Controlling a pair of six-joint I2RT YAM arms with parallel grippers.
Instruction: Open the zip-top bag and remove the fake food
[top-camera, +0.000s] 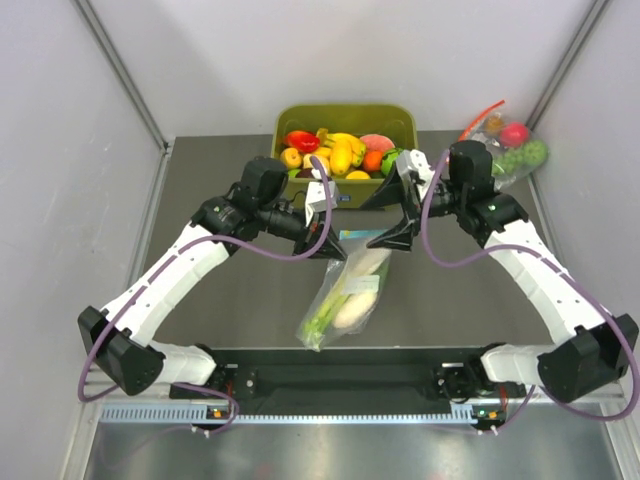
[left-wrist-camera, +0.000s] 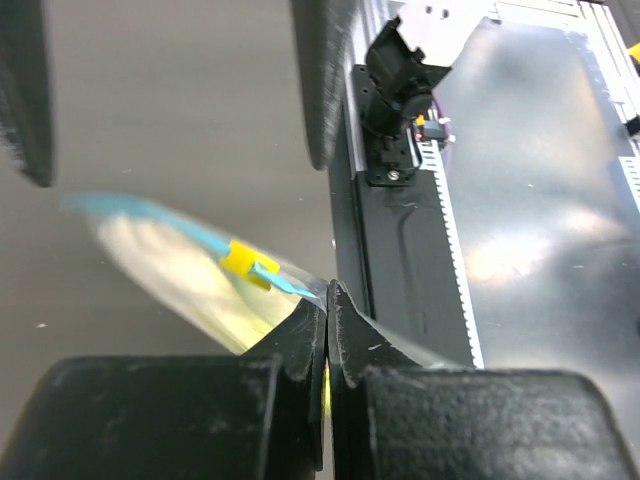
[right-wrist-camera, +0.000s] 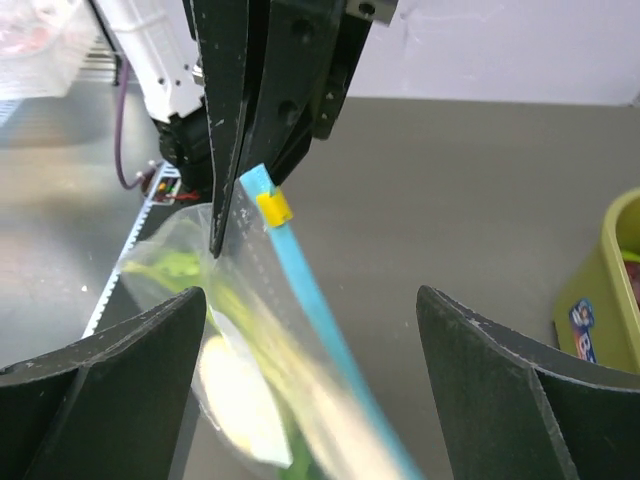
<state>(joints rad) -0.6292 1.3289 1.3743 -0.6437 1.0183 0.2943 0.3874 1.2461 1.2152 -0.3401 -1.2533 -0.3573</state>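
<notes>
In the left wrist view the left gripper (left-wrist-camera: 328, 330) sat closest, its two fingers pressed together with a corner of clear film pinched between them; that film belonged to the zip-top bag (left-wrist-camera: 180, 260), whose blue zip strip (left-wrist-camera: 205, 235) and yellow slider (left-wrist-camera: 243, 262) lay just beyond the fingertips. The right gripper (right-wrist-camera: 310, 300) stood wide apart and held nothing; the zip strip ran through the gap between its fingers, and whether either finger touched the bag could not be told. From above, both grippers met at the bag's top end over the middle of the table (top-camera: 470, 300); the bag stretched from there toward the near edge, with the fake food (top-camera: 352, 292), a white and green leek and a pale radish, inside it. Behind the grippers stood a green bin (top-camera: 345, 112) of toy fruit; a second clear bag (top-camera: 510, 150) lay at the far right.
</notes>
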